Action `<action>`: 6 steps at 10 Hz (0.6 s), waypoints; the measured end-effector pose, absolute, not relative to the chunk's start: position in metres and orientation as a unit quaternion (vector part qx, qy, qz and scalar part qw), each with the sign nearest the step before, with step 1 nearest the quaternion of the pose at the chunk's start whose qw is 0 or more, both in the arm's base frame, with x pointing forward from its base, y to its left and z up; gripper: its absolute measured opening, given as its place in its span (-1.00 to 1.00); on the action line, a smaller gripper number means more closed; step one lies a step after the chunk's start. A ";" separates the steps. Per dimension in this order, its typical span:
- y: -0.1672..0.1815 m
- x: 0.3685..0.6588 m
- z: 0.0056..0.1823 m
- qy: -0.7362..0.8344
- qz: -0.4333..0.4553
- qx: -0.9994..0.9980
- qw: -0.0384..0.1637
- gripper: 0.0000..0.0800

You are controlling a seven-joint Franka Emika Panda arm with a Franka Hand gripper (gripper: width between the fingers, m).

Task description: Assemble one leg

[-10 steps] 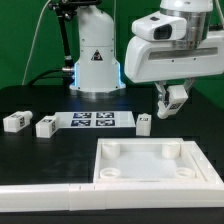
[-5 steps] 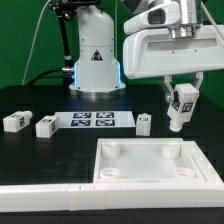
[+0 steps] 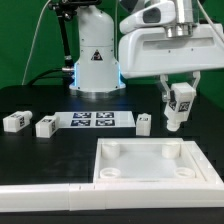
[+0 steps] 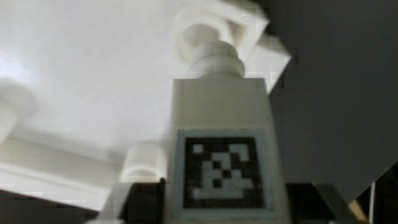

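Note:
My gripper (image 3: 177,100) is shut on a white leg (image 3: 177,108) with a black-and-white tag, holding it upright in the air at the exterior view's right. The leg hangs above the far right part of the large white square panel (image 3: 150,165) with raised rim and round corner sockets. In the wrist view the held leg (image 4: 222,140) fills the middle, its tag facing the camera, with dark fingers (image 4: 139,195) at both sides and the panel (image 4: 80,80) below. Three more legs lie on the table: two (image 3: 14,121) (image 3: 45,126) at the exterior view's left and one (image 3: 143,122) beside the marker board.
The marker board (image 3: 95,121) lies flat in the middle of the black table. The robot's base (image 3: 95,55) stands behind it. A white rail (image 3: 45,195) runs along the table's front edge.
The gripper with the leg has turned and shifted slightly to the exterior view's right over the last second; the leg's tag now faces the camera. Since half a second ago it has barely moved.

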State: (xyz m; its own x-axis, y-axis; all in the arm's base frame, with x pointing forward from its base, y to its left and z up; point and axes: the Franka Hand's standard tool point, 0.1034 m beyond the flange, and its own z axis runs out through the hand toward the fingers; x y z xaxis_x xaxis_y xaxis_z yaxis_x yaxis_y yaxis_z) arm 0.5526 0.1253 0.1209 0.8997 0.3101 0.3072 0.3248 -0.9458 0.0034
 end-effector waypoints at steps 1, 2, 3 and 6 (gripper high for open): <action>0.121 0.580 0.122 -0.167 -0.160 -0.973 0.023 -0.27; 0.115 0.608 0.123 -0.174 -0.173 -0.969 0.021 -0.27; 0.113 0.624 0.122 -0.170 -0.179 -0.969 0.021 -0.27; 0.115 0.650 0.121 -0.190 -0.199 -0.961 0.019 -0.27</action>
State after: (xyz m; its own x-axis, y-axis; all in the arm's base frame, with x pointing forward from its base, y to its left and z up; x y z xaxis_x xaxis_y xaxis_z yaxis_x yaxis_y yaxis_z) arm 0.6499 0.1149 0.1208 0.8485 0.3587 0.3890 0.3734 -0.9268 0.0400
